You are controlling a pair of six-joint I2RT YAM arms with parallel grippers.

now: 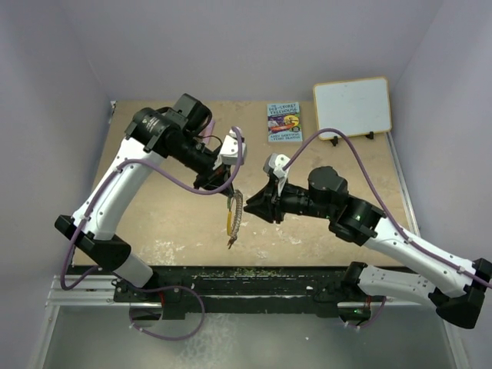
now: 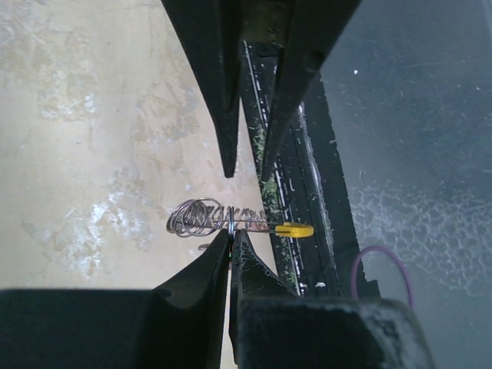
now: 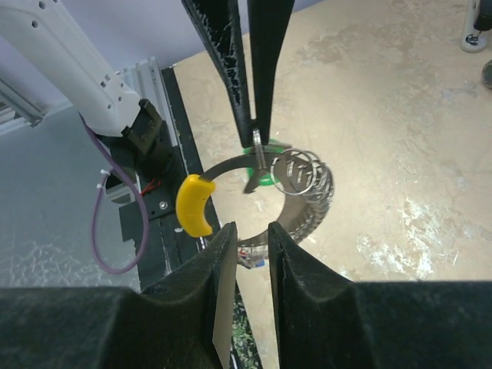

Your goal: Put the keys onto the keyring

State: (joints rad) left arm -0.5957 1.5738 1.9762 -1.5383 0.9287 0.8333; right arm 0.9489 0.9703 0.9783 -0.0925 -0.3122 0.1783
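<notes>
Two arms are seen meeting over the middle of the tan surface (image 1: pixel 154 223), with the keyring (image 1: pixel 234 211) hanging between them.

At the left, the left fingers (image 2: pixel 204 269) are brought almost together and are clamped on the thin wire of the keyring at its upper part, so that the loop is held above the surface and hangs down toward the near edge. In the left wrist view the loop is seen edge-on. A cluster of small wire rings (image 2: pixel 198 217) is threaded on its left part and the yellow stretch (image 2: pixel 294 229) lies on its right part.

In the right wrist view the loop is seen face-on. A green tag (image 3: pixel 267 177) is seen just behind the loop, directly under the clamped tips. Whether its key is threaded on the loop cannot be told.

Just to the right of the keyring, the right fingers (image 3: pixel 207 269) are set slightly apart and are pointed at the loop. Its lower arc lies at the gap between the tips, and no grip on it is seen.

Further right, at the far edge of the surface, a book (image 1: pixel 284 121) is laid flat. A whiteboard (image 1: pixel 352 106) is propped beside it at the far right corner.
</notes>
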